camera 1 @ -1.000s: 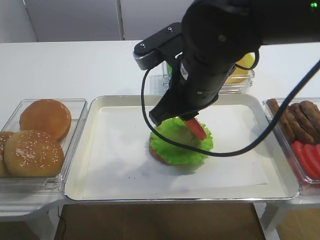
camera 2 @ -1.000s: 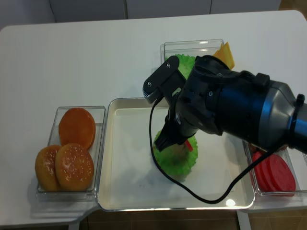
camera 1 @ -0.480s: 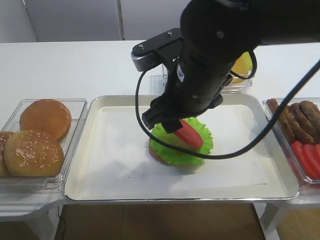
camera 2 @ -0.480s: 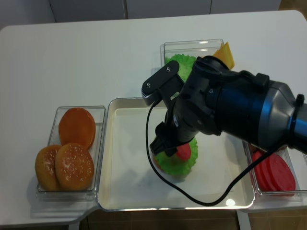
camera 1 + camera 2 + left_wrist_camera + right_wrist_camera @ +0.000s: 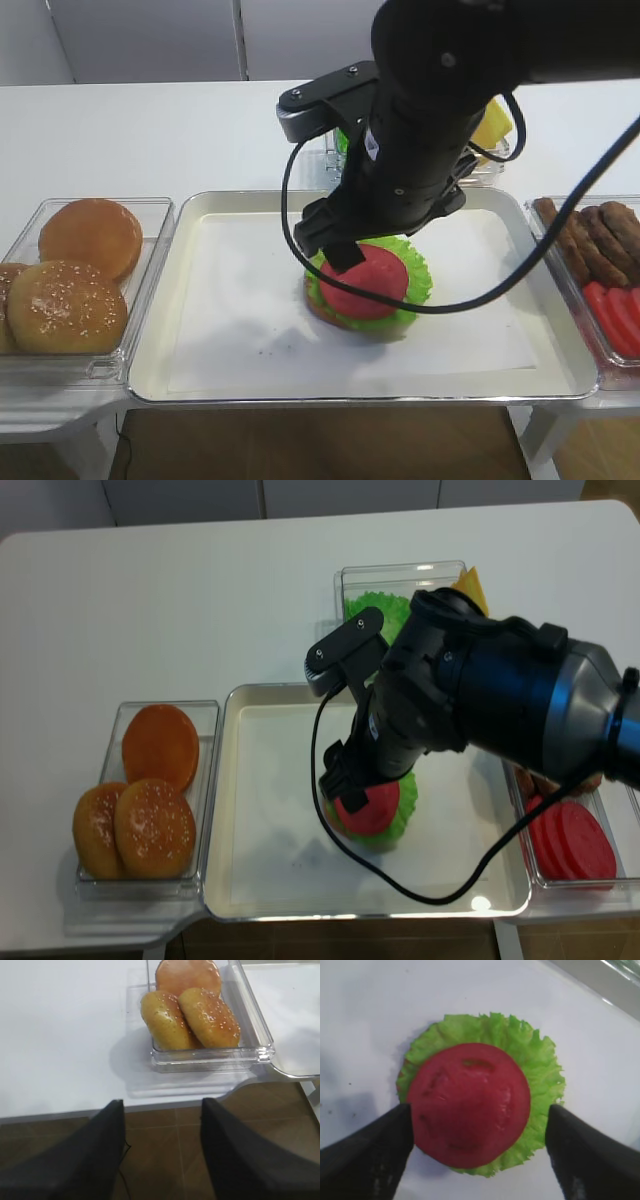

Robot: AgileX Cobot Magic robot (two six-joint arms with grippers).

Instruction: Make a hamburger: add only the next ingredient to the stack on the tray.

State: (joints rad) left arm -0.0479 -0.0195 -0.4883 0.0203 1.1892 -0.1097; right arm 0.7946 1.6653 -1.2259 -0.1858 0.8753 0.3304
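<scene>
The red tomato slice lies flat on the green lettuce of the stack, free of both fingers. The stack sits mid-tray on the white liner of the metal tray. My right gripper hangs just above it, open, with one black finger on each side of the slice and touching nothing. From the realsense view the right arm covers much of the stack. My left gripper is open and empty, past the table's front edge, over the brown floor.
A clear container of buns stands left of the tray. Patties and spare tomato slices fill the container on the right. Behind the tray stands a container with lettuce and cheese.
The right gripper's jaws spread apart. The tomato slice, held tilted a second ago, dropped flat onto the lettuce. The left arm stayed put.
</scene>
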